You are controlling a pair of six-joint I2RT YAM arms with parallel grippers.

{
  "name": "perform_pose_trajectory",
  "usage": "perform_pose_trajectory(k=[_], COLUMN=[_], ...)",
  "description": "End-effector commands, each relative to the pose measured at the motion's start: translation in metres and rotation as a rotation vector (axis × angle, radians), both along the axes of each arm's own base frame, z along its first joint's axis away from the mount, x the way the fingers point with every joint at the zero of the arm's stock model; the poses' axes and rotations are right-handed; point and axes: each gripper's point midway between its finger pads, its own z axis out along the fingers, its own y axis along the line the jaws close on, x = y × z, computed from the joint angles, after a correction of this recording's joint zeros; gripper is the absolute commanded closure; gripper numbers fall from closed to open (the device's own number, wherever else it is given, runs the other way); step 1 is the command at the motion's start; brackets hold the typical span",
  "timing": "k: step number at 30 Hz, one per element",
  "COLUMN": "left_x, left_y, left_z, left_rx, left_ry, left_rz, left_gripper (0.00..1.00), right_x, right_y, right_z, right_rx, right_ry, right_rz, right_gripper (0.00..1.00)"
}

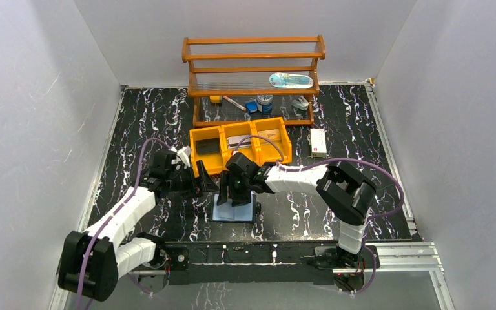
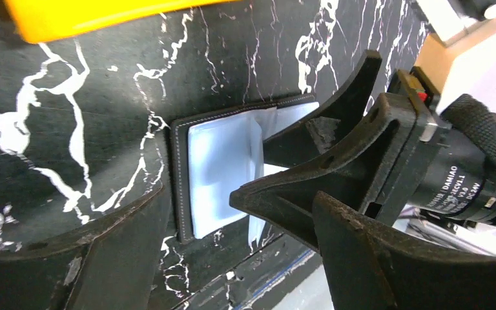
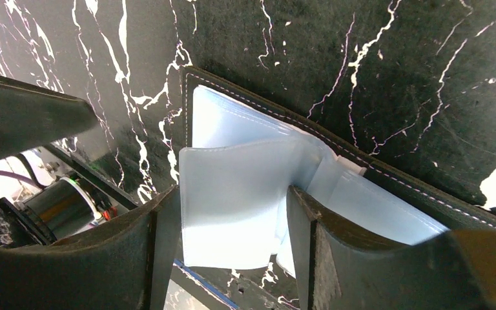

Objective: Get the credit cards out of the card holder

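- The left gripper (image 1: 200, 181) hangs low over the black, white-veined marble table (image 1: 148, 123), just left of the holder, its jaws spread wide and empty.
- The black folding card holder (image 2: 216, 161), with pale blue-grey plastic inside, lies open near the yellow three-compartment bin (image 1: 197, 132).
- The right gripper (image 3: 234, 192) stands on the holder with its fingers apart astride one raised leaf (image 3: 232, 232); whether it pinches the leaf I cannot tell.

The only lettering I can read is in the left wrist view. White print on the black motor (image 2: 471, 187) behind the right hand (image 2: 250, 169) reads "DAMIAO", and the smaller lines beneath it are too fine for me. In the top view, a white box (image 1: 318, 142) toward the counter's (image 1: 374, 194) far right corner carries a red mark I can't read.
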Motion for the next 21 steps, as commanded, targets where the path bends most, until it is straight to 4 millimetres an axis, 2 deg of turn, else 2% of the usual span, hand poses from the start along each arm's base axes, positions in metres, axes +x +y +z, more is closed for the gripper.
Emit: perform_pose_trajectory(k=[1, 8, 14, 17, 21], left_x=[-0.013, -0.019, -0.026, -0.029, -0.032], left_y=[-0.026, -0.031, -0.034, -0.031, -0.024], left_z=[0.003, -0.017, -0.03, -0.043, -0.054], left_rx=[-0.12, -0.102, -0.109, -0.084, -0.044], left_ry=[0.081, 0.154, 0.202, 0.249, 0.276], left_rz=[-0.092, -0.069, -0.065, -0.036, 0.014], left_gripper=[0.23, 0.3, 0.34, 0.39, 0.41], right_x=[-0.01, -0.007, -0.008, -0.009, -0.007], right_y=[-0.015, -0.013, -0.018, -0.022, -0.023], right_z=[-0.035, -0.025, -0.033, -0.037, -0.034], right_rx=[-0.091, -0.051, -0.053, -0.07, -0.07], right_ry=[0.026, 0.018, 0.062, 0.081, 0.073], right_rz=[0.0, -0.014, -0.046, -0.062, -0.067], right_gripper=[0.32, 0.33, 0.39, 0.41, 0.36])
